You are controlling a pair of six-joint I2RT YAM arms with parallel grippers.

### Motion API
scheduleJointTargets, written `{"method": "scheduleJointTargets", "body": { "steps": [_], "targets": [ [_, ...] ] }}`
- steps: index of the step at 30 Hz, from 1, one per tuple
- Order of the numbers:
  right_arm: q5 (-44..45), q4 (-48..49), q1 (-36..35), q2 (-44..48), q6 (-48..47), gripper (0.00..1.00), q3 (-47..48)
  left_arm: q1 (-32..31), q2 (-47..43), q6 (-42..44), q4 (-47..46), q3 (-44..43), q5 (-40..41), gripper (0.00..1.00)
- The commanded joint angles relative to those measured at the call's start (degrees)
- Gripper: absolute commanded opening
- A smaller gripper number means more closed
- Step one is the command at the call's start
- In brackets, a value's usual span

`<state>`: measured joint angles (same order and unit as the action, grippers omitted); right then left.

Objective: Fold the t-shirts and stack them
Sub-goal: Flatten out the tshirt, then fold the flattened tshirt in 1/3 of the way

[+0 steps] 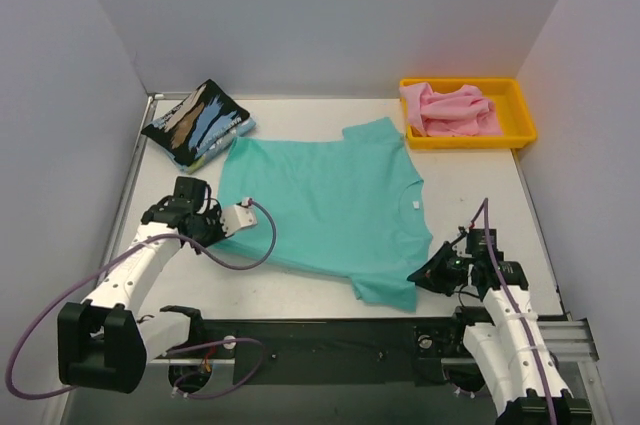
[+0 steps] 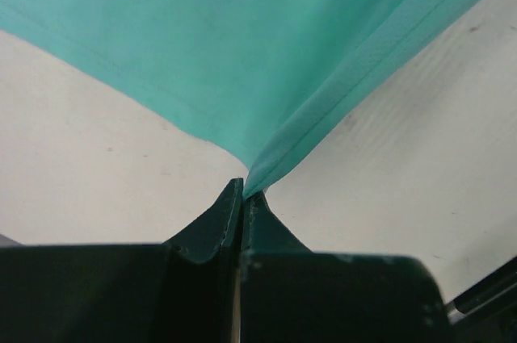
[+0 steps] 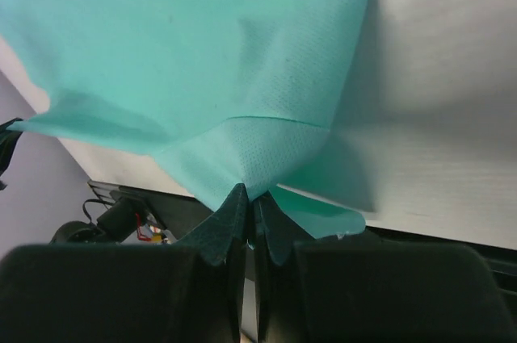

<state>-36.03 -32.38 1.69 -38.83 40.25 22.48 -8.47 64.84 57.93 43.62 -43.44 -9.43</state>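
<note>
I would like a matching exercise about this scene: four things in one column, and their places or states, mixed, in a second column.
1 teal t-shirt
2 pink t-shirt
3 black streaked t-shirt
4 yellow tray

A folded, far left of the table
B crumpled inside the tray
C spread out, middle
D far right corner

Pairs: 1-C, 2-B, 3-A, 4-D

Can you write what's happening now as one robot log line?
left hand: shut on teal shirt | right hand: shut on teal shirt | streaked shirt: folded, far left | pink shirt: bunched in tray
</note>
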Motion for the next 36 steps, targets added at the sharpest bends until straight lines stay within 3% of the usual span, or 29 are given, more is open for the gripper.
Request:
{"method": "scheduleJointTargets", "body": {
  "steps": [1, 7, 15, 26, 28, 32, 36],
  "targets": [
    [3.95, -4.70, -0.73, 5.25, 4.66, 0.00, -5.68, -0.05, -3.23, 2.09, 4.44, 2.04, -0.41, 0.00],
    [4.83, -4.98, -0.90, 6.05, 4.14, 0.00, -5.79, -0.23, -3.49, 1.49, 6.40, 3.71, 0.29, 0.00],
    [2.99, -1.89, -0.90, -2.91, -1.83, 0.00, -0.61, -0.14, -3.84, -1.94, 4.99, 2.14, 0.46, 0.00],
    [3.14, -1.82, -0.82, -1.25, -1.66, 0.00, 2.82, -0.06, -5.95, -4.84, 5.27, 2.22, 0.82, 0.00],
    [5.52, 2.20, -0.82, -3.44, -2.63, 0.00, 5.28, -0.05, -5.08, -5.64, 0.63, 2.31, -0.14, 0.00],
    [2.74, 13.36, -0.82, -19.04, -4.12, 0.00, 10.02, -0.23, 2.80, -8.18, -5.11, -2.85, -1.55, 0.00],
    [3.68, 16.38, -0.90, -31.89, -8.68, 0.00, 16.96, 0.21, 10.99, -8.28, -7.31, -6.39, 0.02, 0.00]
  ]
}}
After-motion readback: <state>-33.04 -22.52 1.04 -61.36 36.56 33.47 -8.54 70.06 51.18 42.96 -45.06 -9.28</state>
